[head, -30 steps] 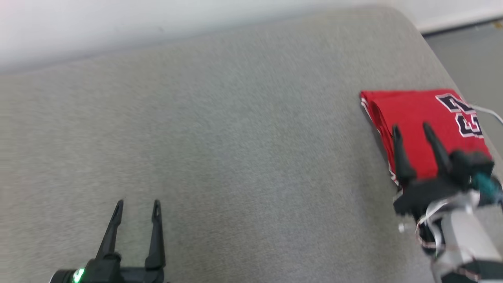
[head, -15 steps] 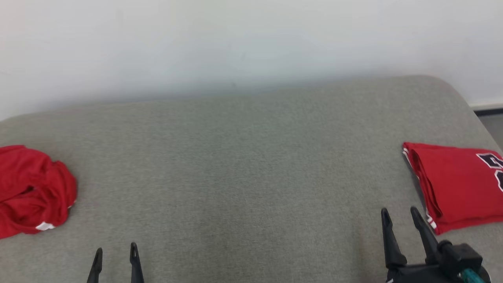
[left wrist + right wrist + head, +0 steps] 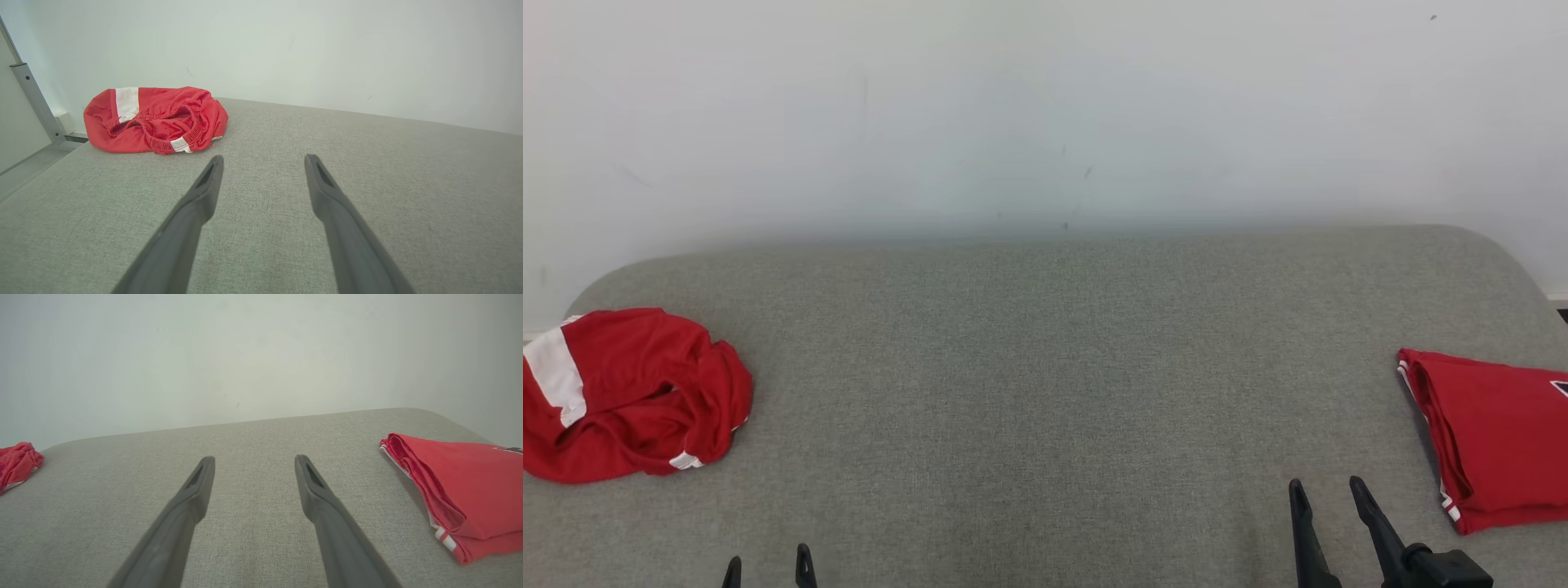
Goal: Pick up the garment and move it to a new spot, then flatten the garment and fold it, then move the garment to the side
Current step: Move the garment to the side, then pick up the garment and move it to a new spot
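Our right claw [image 3: 1325, 490] has backed off the folded shirt [image 3: 1494, 433], which looks done; it and our left claw [image 3: 768, 562] are wide open, empty; crumpled shorts [image 3: 629, 392] far left of it wait.

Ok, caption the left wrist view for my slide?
Open left gripper over grey surface, crumpled red garment ahead-left.

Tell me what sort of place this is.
Probably an indoor laundry-folding setup: a grey fabric-covered surface against a bare white wall, with a crumpled red garment and a folded red jersey.
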Tool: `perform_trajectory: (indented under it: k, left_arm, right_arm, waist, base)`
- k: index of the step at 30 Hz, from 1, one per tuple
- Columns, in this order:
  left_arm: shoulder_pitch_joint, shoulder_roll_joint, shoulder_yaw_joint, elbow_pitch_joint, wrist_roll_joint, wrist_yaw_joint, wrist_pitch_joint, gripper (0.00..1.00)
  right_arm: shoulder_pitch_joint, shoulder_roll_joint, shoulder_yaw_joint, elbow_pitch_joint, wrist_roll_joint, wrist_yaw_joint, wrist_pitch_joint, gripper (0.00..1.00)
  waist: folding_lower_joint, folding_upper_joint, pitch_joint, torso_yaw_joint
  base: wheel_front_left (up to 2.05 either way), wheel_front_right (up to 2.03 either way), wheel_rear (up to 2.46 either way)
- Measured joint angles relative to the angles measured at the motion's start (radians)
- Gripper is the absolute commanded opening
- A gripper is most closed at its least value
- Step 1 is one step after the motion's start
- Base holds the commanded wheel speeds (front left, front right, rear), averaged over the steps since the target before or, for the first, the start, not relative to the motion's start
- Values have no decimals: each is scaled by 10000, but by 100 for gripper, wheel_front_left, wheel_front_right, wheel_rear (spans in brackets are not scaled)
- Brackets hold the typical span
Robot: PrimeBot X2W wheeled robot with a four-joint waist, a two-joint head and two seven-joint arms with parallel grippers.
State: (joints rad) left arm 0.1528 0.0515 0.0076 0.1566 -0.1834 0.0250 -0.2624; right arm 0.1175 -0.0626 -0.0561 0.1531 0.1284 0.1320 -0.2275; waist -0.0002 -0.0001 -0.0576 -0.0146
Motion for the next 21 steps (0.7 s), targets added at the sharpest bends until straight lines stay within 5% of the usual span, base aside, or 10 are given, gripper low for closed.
perform_trajectory:
  k: [21]
  left_arm:
    - [10,-4,-297,117,92,-75,0,100]
  right_arm:
    - [71,100,-113,-84,-150,0,79,100]
  waist:
    - [2,2,65,-24]
  base:
    - [0,0,0]
